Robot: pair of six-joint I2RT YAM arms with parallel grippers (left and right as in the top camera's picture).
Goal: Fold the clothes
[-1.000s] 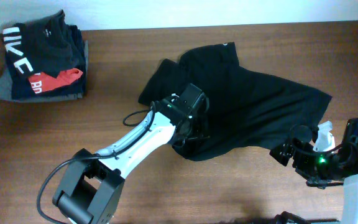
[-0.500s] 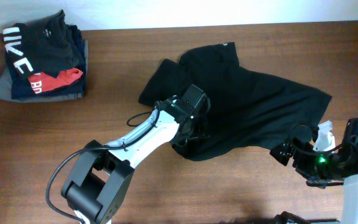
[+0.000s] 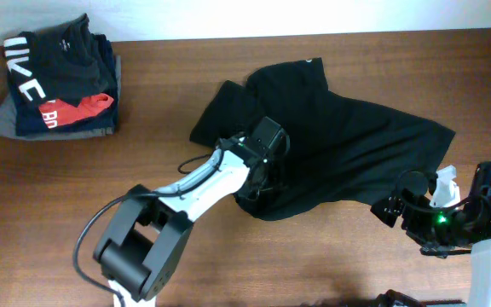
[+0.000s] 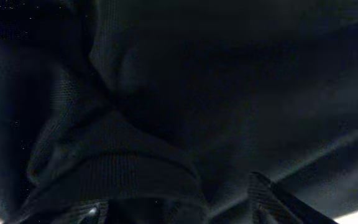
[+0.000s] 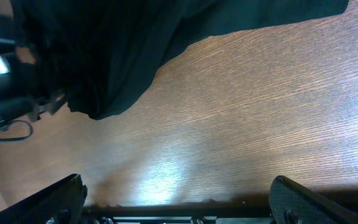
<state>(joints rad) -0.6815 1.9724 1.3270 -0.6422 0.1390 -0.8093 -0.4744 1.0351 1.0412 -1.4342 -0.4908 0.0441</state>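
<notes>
Overhead: starting the fold, pushing left gripper (image 3: 256, 181) into clothes (image 3: 348, 145), spread wide. Right gripper (image 5: 176, 186) spread wide too, over bare table (image 5: 260, 112). Next: pinch edge, lift over.

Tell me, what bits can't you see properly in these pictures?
- Left gripper: overhead, its fingertips hide in the black garment; left wrist view too dark to show a grip.
- White logo: overhead, too small to read.
- Right gripper: right wrist view, bottom edge cuts off its fingers.
</notes>
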